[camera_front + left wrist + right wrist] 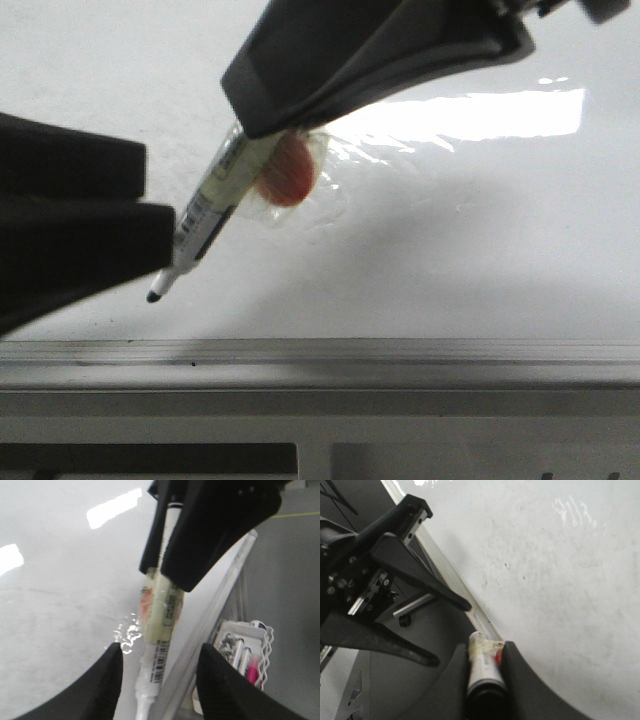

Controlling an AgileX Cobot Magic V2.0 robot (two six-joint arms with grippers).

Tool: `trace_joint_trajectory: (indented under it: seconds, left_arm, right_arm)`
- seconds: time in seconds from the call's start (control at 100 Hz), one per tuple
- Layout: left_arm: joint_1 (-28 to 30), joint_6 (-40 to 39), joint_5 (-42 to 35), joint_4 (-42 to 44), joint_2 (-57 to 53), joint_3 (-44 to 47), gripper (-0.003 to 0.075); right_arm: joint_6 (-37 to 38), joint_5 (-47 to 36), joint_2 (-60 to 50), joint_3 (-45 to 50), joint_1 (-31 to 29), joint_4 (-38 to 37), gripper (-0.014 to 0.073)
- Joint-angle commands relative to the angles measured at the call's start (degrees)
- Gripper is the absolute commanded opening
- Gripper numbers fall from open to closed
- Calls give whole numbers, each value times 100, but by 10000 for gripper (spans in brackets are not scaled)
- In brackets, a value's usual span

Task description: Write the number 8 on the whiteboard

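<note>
Glossy whiteboard [480, 230], metal rail [320, 352]; matt black tool [370, 50].

barcode on marker [159, 635], its print too blurred to read

The whiteboard [480, 250] lies bare and open from 3 through 4 o'clock of the marker [205, 220]. The left gripper [150, 195], jaws spread, blocks 9 o'clock, and the grey edge rail [400, 352] bars 6 o'clock.
</note>
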Motion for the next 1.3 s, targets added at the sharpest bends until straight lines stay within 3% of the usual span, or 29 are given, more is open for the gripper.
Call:
trace_joint_trajectory:
  seconds: [0.0, 0.14, 0.27, 0.57, 0.95, 1.09, 1.2, 1.29]
  left_arm:
    - [-19, -76, -431, -752, -645, 39, 326]
    - [-19, -76, 304, -1511, -1631, 91, 326]
    - [-19, -76, 795, -1595, -2223, 91, 325]
    - [-19, -76, 1118, -1620, -2401, 91, 323]
    - [-19, -76, 1130, -1620, -2401, 91, 323]
    - [-19, -76, 1130, -1620, -2401, 91, 323]
    - [-19, -76, 1130, -1620, -2401, 91, 322]
    - [-19, -76, 1130, -1620, -2401, 91, 322]
  right_arm:
    - [83, -256, -247, -267, -97, 71, -71]
    - [195, 337, -284, -642, -391, 71, -70]
    - [195, 468, -284, -1067, -748, 71, -52]
    - [207, 1218, 212, -2151, -1842, -38, -52]
    - [229, 1330, 630, -1967, -1816, -759, -46]
    - [853, 1742, 200, -1814, -1816, -1702, -42]
    - [854, 1961, 161, -1670, -1765, -1548, -42]
    - [854, 1627, 322, -1510, -1512, -1386, -42]
